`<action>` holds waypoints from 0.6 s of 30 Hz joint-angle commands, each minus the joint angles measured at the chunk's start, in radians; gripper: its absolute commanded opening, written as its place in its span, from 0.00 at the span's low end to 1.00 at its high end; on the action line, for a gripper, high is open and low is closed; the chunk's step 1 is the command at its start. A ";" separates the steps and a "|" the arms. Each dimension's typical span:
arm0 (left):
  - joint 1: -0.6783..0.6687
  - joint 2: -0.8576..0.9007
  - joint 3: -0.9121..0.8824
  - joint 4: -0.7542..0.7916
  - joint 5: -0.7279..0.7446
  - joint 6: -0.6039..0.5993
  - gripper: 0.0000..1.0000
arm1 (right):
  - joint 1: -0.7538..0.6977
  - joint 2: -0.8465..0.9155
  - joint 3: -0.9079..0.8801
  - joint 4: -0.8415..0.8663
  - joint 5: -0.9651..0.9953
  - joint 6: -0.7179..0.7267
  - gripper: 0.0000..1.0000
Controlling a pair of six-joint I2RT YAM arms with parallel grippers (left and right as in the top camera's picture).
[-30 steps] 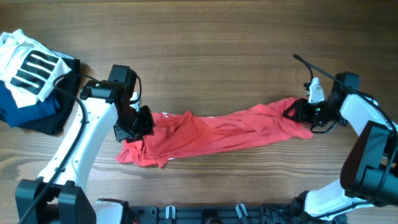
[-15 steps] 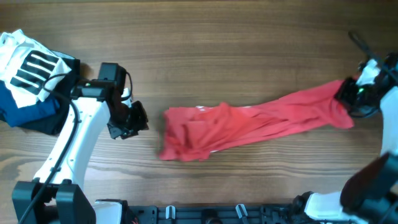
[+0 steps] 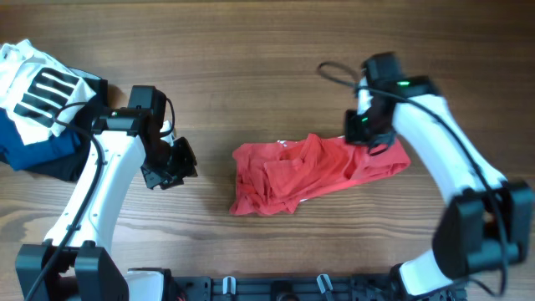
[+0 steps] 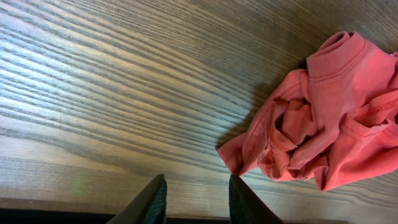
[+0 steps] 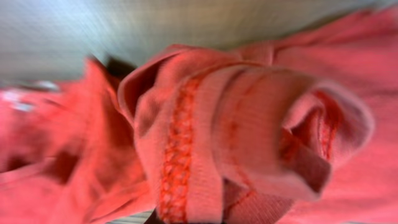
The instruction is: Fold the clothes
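Red T-shirt (image 3: 301, 176) lies crumpled in a long bunch on the wooden table (image 3: 251, 67), about centre, running left to right and slightly up toward the right. It is not folded; wrinkles and overlapping folds run all through it.

Right end effector (image 3: 368, 138) sits on the shirt's right end, near the upper edge. Its jaws are pressed together, pinching the shirt fabric. The right wrist view is filled with red cloth (image 5: 249, 124): a rolled hem with stitching, bunched right up against the camera and blurred. The fingers themselves are not clearly visible there. A black cable (image 3: 334, 73) loops off the right arm above the shirt.

Left end effector (image 3: 173, 163) is to the left of the shirt, apart from it and not touching. In the left wrist view (image 4: 196, 182) the two dark fingers (image 4: 152, 202) are spread with only bare table between them, holding nothing. The same view shows the shirt's ribbed collar and scrunched end (image 4: 336, 124) off to the right, on the table.

In the far left corner of the table is a pile: a white garment with black stripes (image 3: 42, 88) on top of a navy garment (image 3: 29, 146), with a black garment (image 3: 79, 155) beside and under them. The pile is well apart from the shirt.
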State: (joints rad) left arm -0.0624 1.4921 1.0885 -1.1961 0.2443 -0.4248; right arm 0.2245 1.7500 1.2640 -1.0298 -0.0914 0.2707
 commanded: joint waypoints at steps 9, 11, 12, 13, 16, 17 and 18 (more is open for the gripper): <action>0.006 -0.008 0.011 -0.001 0.009 0.002 0.32 | 0.107 0.108 -0.010 -0.003 -0.155 -0.050 0.12; 0.006 -0.008 0.011 -0.001 0.009 0.006 0.33 | 0.107 0.065 0.008 -0.005 -0.206 -0.088 0.12; 0.006 -0.008 0.011 -0.002 0.010 0.013 0.33 | 0.107 0.040 0.019 -0.005 -0.205 -0.088 0.14; 0.006 -0.008 0.011 -0.002 0.016 0.021 0.33 | 0.107 0.005 0.034 -0.005 -0.197 -0.088 0.16; 0.002 -0.008 0.011 -0.002 0.080 0.030 0.36 | 0.107 -0.115 0.053 -0.003 -0.194 -0.090 0.80; -0.007 -0.008 0.011 -0.001 0.098 0.040 0.37 | 0.107 -0.137 0.053 -0.004 -0.194 -0.094 0.80; -0.016 -0.008 0.011 -0.001 0.105 0.047 0.39 | 0.107 -0.151 0.053 -0.008 -0.194 -0.101 0.81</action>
State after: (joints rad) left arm -0.0628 1.4921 1.0885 -1.1973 0.2779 -0.4129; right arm 0.3267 1.6951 1.2846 -1.0336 -0.2543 0.1982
